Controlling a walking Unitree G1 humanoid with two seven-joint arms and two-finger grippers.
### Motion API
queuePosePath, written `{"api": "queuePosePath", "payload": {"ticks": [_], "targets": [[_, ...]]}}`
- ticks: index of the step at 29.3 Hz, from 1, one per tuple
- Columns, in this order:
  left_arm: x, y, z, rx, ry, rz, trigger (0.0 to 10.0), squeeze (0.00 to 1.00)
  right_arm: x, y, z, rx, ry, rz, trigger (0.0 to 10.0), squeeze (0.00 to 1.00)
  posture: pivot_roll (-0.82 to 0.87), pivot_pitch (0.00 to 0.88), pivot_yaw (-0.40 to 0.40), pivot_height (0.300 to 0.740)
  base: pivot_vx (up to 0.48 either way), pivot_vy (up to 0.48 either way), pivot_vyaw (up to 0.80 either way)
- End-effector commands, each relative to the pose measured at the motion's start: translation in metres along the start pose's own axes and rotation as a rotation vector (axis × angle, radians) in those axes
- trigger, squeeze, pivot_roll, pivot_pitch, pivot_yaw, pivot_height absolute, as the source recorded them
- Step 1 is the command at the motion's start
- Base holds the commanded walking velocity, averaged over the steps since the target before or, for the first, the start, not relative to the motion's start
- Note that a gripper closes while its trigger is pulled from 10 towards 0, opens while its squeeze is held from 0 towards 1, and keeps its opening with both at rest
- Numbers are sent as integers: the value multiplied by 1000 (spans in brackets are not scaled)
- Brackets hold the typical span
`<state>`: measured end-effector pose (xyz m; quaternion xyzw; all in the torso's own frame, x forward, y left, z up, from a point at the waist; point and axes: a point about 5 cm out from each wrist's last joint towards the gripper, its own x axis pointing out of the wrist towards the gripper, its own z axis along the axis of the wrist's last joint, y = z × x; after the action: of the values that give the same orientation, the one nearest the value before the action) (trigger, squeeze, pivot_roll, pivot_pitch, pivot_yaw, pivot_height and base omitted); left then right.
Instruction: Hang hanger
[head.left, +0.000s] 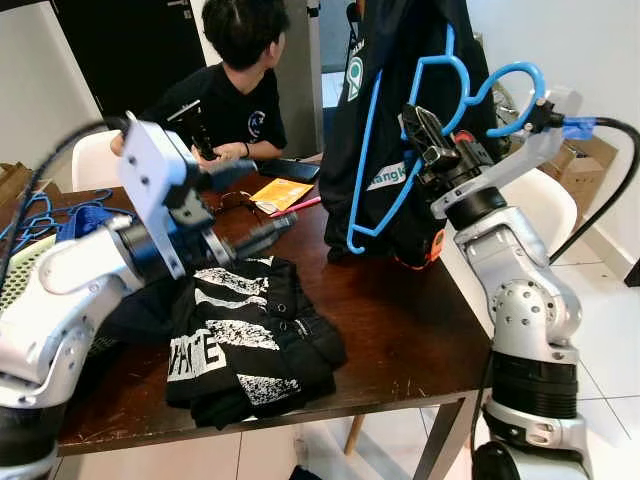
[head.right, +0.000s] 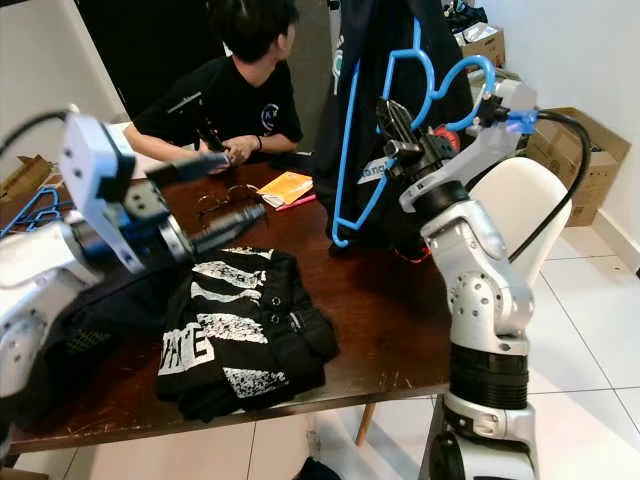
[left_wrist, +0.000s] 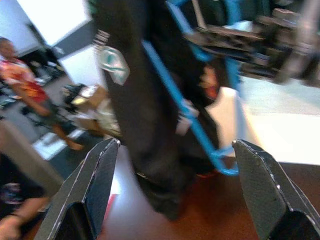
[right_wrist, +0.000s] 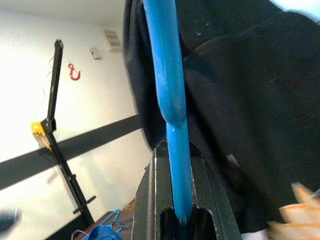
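Observation:
A blue plastic hanger (head.left: 400, 160) carries a black garment (head.left: 400, 60) and is held up above the far right side of the brown table (head.left: 400, 330). My right gripper (head.left: 425, 125) is shut on the hanger's upper bar; in the right wrist view the blue bar (right_wrist: 172, 125) runs between the fingers (right_wrist: 150, 205). My left gripper (head.left: 255, 205) stands open over the table's left half, pointing toward the hanger (left_wrist: 195, 125), apart from it, with nothing between its fingers (left_wrist: 87, 190).
A folded black printed shirt (head.left: 245, 345) lies at the table's front. A person (head.left: 225, 95) sits at the far side. An orange packet (head.left: 280, 193), glasses and a white chair (head.left: 545, 205) are nearby. Blue hangers (head.left: 40, 215) lie far left. Cardboard boxes (head.right: 580, 150) stand right.

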<state>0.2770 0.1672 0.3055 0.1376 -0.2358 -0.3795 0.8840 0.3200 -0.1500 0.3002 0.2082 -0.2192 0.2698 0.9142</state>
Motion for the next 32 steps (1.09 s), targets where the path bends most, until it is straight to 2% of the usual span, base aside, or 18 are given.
{"api": "queuePosePath", "payload": {"ticks": [1, 2, 4, 7, 9, 12, 14, 15, 20, 22, 25, 30, 32], "targets": [[-3, 22, 6, 79, -6, 142, 10000, 0, -2, 8, 6, -61, -8, 76, 10000, 0, 52, 0, 50, 740, 0, 0, 0], [-5, 34, 11, 132, -2, 204, 10000, 0, -7, 7, 8, -87, 3, 103, 10000, 0, 52, 0, 50, 740, 0, 0, 0], [-5, 34, 11, 132, -2, 204, 10000, 0, -7, 7, 8, -87, 3, 103, 10000, 0, 52, 0, 50, 740, 0, 0, 0], [-6, 49, 15, 243, 14, 275, 10000, 0, -15, 11, 9, -111, 26, 178, 10000, 0, 51, 0, 54, 740, 0, 0, 0], [-6, 50, 16, 258, 15, 281, 10000, 0, -16, 12, 9, -111, 30, 190, 10000, 0, 51, 0, 54, 740, 0, 0, 0], [2, 49, 16, 275, -9, 292, 10000, 0, -19, 20, 3, -111, 52, 241, 10000, 0, 51, 0, 53, 740, 0, 0, 0], [10, 43, 14, 248, -30, 265, 10000, 0, -18, 23, -1, -110, 62, 255, 10000, 0, 51, 0, 53, 740, 0, 0, 0], [23, 30, 11, 182, -72, 221, 10000, 0, -17, 27, -5, -105, 71, 271, 10000, 0, 51, 0, 53, 740, 0, 0, 0], [29, 24, 10, 149, -96, 207, 10000, 0, -16, 29, -7, -106, 77, 280, 10000, 0, 51, 0, 53, 740, 0, 0, 0], [37, 12, 6, 114, -108, 161, 10000, 0, -16, 30, -9, -105, 80, 285, 10000, 0, 52, 0, 55, 740, 0, 0, 0], [43, 3, 0, 91, -112, 144, 10000, 0, -15, 32, -10, -102, 83, 292, 10000, 0, 52, 0, 55, 740, 0, 0, 0], [45, 4, -5, 124, -89, 180, 10000, 0, -14, 35, -10, -98, 80, 307, 10000, 0, 45, 0, 51, 740, 0, 0, 0], [47, 7, -7, 155, -77, 230, 10000, 0, -14, 36, -9, -93, 78, 316, 10000, 0, 45, 0, 51, 740, 0, 0, 0]]}}
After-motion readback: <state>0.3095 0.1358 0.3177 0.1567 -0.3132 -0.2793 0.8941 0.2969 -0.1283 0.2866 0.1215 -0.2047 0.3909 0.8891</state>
